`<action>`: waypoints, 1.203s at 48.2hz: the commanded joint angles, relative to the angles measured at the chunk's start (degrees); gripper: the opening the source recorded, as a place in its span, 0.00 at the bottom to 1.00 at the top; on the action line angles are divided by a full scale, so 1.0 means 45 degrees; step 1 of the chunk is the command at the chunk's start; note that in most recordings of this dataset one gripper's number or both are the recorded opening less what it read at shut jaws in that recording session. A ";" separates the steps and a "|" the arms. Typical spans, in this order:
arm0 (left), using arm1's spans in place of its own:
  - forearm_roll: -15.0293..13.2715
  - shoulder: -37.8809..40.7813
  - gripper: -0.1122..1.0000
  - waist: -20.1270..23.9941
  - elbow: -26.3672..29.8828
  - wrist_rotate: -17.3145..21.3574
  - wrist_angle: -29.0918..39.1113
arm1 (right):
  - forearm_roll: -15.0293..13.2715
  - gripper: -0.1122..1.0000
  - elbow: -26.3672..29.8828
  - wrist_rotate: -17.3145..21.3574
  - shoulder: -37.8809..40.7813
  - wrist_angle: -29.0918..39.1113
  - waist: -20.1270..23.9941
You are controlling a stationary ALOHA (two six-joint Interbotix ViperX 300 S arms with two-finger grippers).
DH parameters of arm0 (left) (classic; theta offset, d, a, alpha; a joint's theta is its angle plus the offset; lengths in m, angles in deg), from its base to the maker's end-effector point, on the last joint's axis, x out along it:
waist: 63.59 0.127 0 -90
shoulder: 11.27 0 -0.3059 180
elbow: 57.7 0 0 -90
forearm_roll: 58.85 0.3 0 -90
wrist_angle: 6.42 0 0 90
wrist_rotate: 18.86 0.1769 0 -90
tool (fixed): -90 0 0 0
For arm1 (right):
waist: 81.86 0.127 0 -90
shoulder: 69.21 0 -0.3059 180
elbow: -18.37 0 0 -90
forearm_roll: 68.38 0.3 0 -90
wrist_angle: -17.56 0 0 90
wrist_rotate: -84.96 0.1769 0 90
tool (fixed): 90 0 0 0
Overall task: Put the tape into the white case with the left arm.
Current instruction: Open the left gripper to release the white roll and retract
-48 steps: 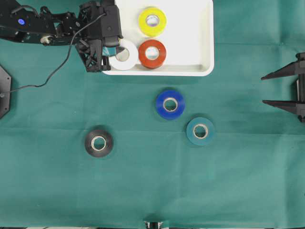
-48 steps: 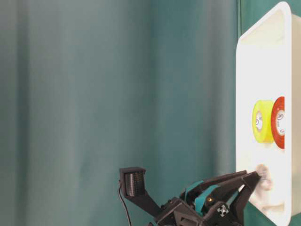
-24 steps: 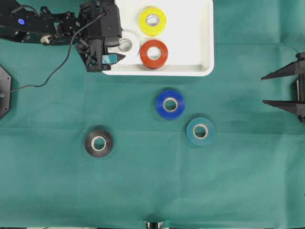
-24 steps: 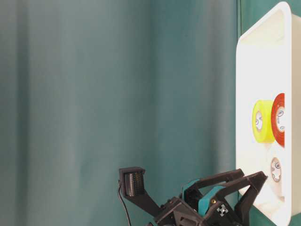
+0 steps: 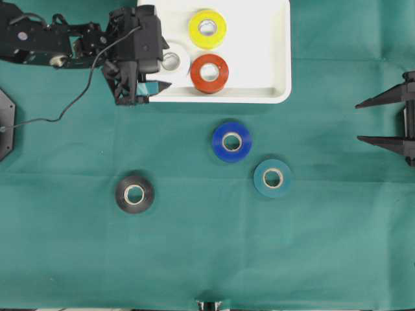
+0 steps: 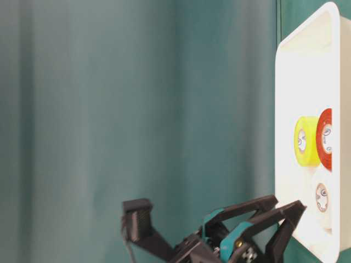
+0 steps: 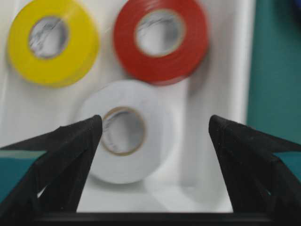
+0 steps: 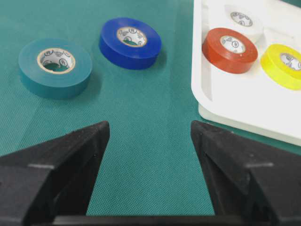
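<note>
White case sits at top centre of the overhead view w/ three rolls lying flat inside: yellow roll near the top, red roll below it, white roll at the case's lower-left corner, just left of the red one. Left gripper is at the case's left edge, upper left of frame, jaws wide apart and holding nothing; in the left wrist view its fingers stand either side of the white roll, which lies on the case floor, apart from the right finger, left fingertip overlapping its edge so can't tell if touching. Out on the green cloth: blue roll around centre, teal roll just lower right of it, black roll well off to lower left. Right gripper at far right edge, jaws spread, nothing between them; its wrist view shows blue and teal rolls ahead on the cloth, well apart from the fingers.
</note>
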State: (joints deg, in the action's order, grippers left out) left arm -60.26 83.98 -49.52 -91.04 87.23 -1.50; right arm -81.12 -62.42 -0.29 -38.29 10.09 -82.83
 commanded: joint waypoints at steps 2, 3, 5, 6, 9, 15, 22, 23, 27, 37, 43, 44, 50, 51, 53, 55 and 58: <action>0.0020 -0.0684 0.98 -0.0469 -0.0078 -0.0039 -0.0039 | -0.0039 0.97 0.0117 0.0020 0.0078 -0.0078 0.0000; 0.0000 -0.0742 0.98 -0.0566 -0.0117 -0.0039 -0.0039 | -0.0039 0.97 0.0117 0.0000 0.0078 -0.0078 -0.0020; 0.0000 -0.0898 0.98 -0.0742 -0.0234 -0.0039 -0.0039 | -0.0039 0.97 0.0117 0.0000 0.0078 -0.0078 -0.0020; 0.0000 -0.0977 0.98 -0.0820 -0.0313 -0.0059 -0.0039 | -0.0039 0.97 0.0117 0.0000 0.0078 -0.0059 -0.0020; 0.0000 -0.1172 0.98 -0.1055 -0.0508 -0.0059 -0.0078 | -0.0039 0.97 0.0117 0.0000 0.0078 -0.0059 -0.0020; -0.0020 -0.1641 0.98 -0.1484 -0.0957 -0.0098 -0.0098 | -0.0039 0.97 0.0117 0.0000 0.0078 -0.0078 -0.0020; -0.0020 -0.2207 0.98 -0.1797 -0.1484 -0.0098 -0.0098 | -0.0039 0.97 0.0117 0.0000 0.0078 -0.0078 -0.0020; -0.0020 -0.2305 0.98 -0.1816 -0.1563 -0.0098 -0.0098 | -0.0039 0.97 0.0117 0.0020 0.0078 -0.0059 -0.0020; -0.0020 -0.2695 0.98 -0.1953 -0.1875 -0.0078 -0.0098 | -0.0039 0.97 0.0098 0.0000 0.0078 -0.0078 0.0000; -0.0020 -0.3926 0.98 -0.2109 -0.2773 -0.0078 -0.0117 | -0.0039 0.97 0.0117 0.0000 0.0078 -0.0078 -0.0020; -0.0020 -0.4648 0.98 -0.2109 -0.3301 -0.0078 -0.0195 | -0.0039 0.97 0.0117 0.0020 0.0078 -0.0078 0.0000; -0.0020 -0.4766 0.98 -0.2109 -0.3379 -0.0078 -0.0234 | -0.0039 0.97 0.0117 0.0000 0.0078 -0.0078 0.0000; -0.0020 -0.5254 0.98 -0.2188 -0.3750 -0.0078 -0.0547 | -0.0039 0.97 0.0098 0.0000 0.0078 -0.0078 -0.0020; -0.0020 -0.5293 0.98 -0.2207 -0.3789 -0.0059 -0.0605 | -0.0039 0.97 0.0117 0.0000 0.0078 -0.0059 -0.0020; -0.0020 -0.5352 0.98 -0.2246 -0.3867 -0.0059 -0.0703 | -0.0039 0.97 0.0098 0.0000 0.0078 -0.0078 0.0000; -0.0020 -0.5410 0.98 -0.2285 -0.3906 -0.0039 -0.0781 | -0.0039 0.97 0.0117 0.0000 0.0078 -0.0059 -0.0020; -0.0020 -0.5430 0.98 -0.2324 -0.3984 -0.0039 -0.0879 | -0.0039 0.97 0.0117 0.0000 0.0078 -0.0078 -0.0020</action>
State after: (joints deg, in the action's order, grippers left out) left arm -60.26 60.16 -59.54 -109.23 86.96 -4.40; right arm -81.21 -62.51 -0.29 -38.29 10.09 -82.83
